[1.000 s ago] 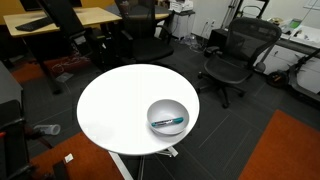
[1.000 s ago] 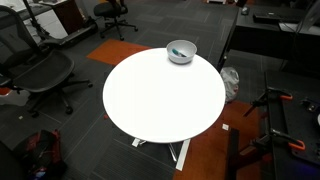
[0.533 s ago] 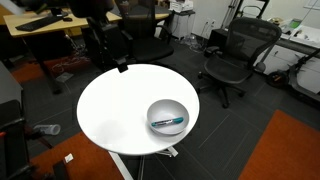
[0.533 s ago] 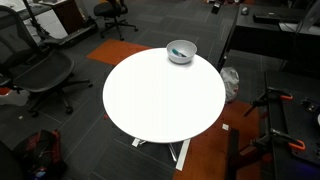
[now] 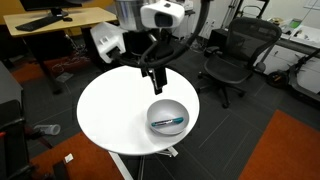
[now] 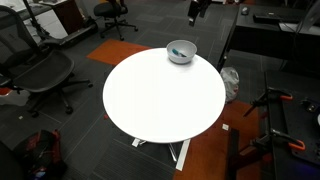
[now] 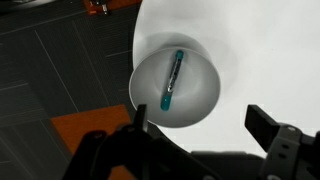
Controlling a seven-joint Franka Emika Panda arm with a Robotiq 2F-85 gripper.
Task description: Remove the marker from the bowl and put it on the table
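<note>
Hovering over the round white bench [image 5: 110, 115], the Panda arm's end effector [image 5: 156, 85] hangs in the air, well clear of the bowl [image 5: 168, 106] and touching nothing. In the wrist view its two dark fingers [image 7: 262, 122] stand spread wide, with nothing between them, and the bowl [image 7: 200, 100] lies below and ahead of them.

The white bowl sits close to the rim of the bench in both exterior views, just inside the edge and well away from the bench's middle. The marker [image 7: 172, 82] lies inside the bowl, stretched across its bottom, teal at both ends and grey in the middle. It shows as a thin teal line in an exterior view [image 5: 168, 122]; in an exterior view taken from farther off, the marker is a small teal shape in the bowl.

The end effector [image 6: 195, 10] appears there as a dark shape at the top of the picture, above and beyond the bowl. Around the bench [image 6: 160, 100] stand black office chairs [image 5: 235, 55], a wooden desk [image 5: 60, 18] and a patch of orange carpet [image 5: 290, 150] on dark flooring.
</note>
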